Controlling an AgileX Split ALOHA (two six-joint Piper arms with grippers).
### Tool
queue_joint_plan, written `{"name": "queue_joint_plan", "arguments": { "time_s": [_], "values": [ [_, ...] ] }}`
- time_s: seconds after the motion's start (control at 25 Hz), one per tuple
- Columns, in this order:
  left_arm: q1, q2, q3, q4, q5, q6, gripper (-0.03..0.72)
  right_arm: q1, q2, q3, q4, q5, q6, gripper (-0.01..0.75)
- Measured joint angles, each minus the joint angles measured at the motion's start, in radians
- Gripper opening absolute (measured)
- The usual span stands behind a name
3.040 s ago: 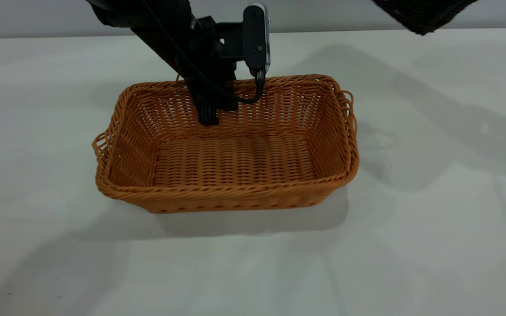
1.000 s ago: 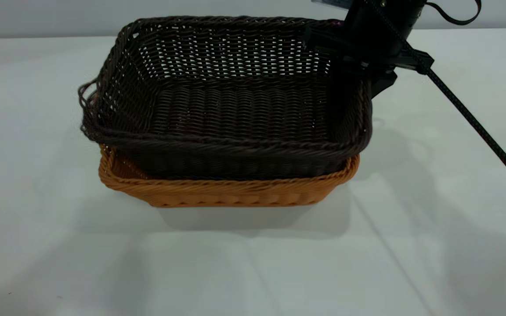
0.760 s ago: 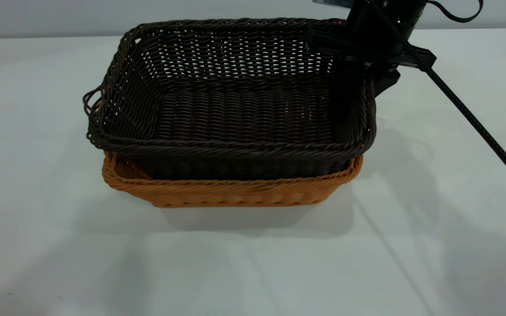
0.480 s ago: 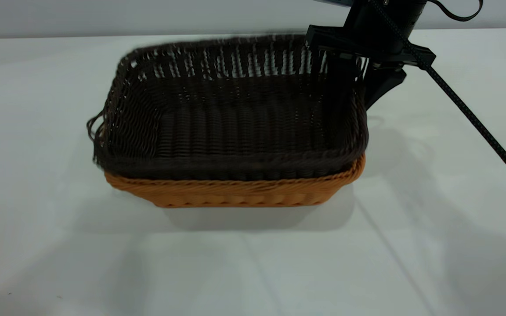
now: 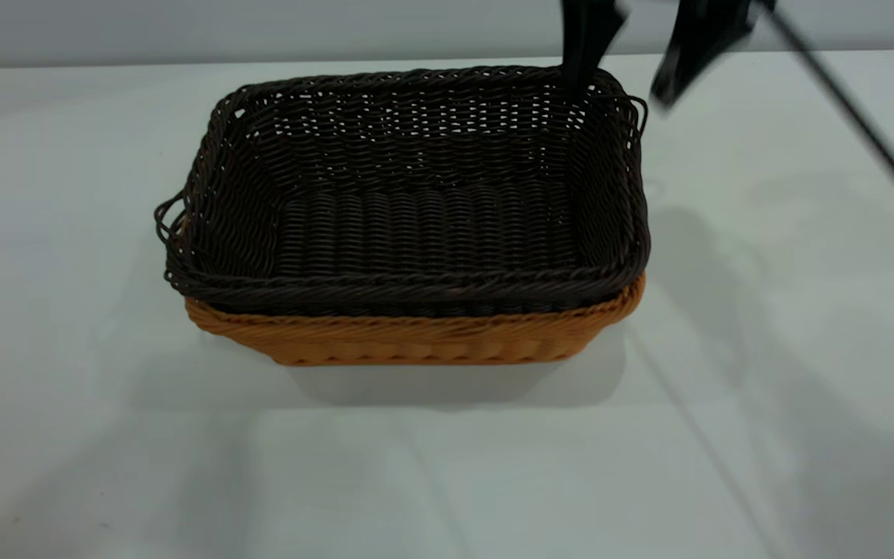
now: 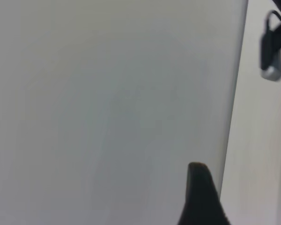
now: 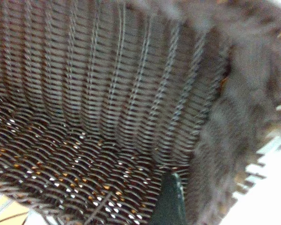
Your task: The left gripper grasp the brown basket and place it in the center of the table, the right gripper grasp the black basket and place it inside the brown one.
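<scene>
Dark woven wicker fills most of what we see: the black basket (image 5: 416,186) sits nested inside the brown basket (image 5: 416,338), whose orange-tan wall and braided rim show only as a band along the near side and at the right corner. Both rest level near the middle of the white table (image 5: 105,435). We see a loop handle of the dark basket at its left end and another at its far right corner.

Above that far right corner hangs the right gripper (image 5: 625,70), its two black fingers spread apart, one over the basket's rim and one outside it, touching nothing. We see a black cable (image 5: 866,132) running from it down toward the right edge of the exterior view. Its wrist camera looks into the dark basket (image 7: 107,108), with orange showing through gaps in the weave.

The left gripper is outside the exterior view. Its wrist view shows one dark fingertip (image 6: 201,197) over bare white table (image 6: 107,93), and we cannot tell how its jaws stand.
</scene>
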Motion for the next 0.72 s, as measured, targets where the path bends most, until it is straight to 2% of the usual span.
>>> {"name": "queue_joint_plan", "arguments": {
  "time_s": [0.16,0.4,0.6,0.72],
  "values": [
    [0.000,-0.064,0.000,0.043,0.005,-0.109,0.428,0.000,-0.111,-0.099,-0.082,0.089,0.032,0.556],
    [0.000,-0.204,0.000,0.234,0.078,-0.430,0.428,0.000,-0.377,-0.139,-0.174,0.124,0.066,0.556],
    [0.000,-0.308,0.000,0.365,0.264,-0.722,0.428,0.000,-0.670,-0.096,-0.181,0.136,0.094,0.556],
    [0.000,-0.352,0.000,0.391,0.401,-0.847,0.428,0.000,-0.857,0.015,-0.184,0.142,0.094,0.556]
  ]
}}
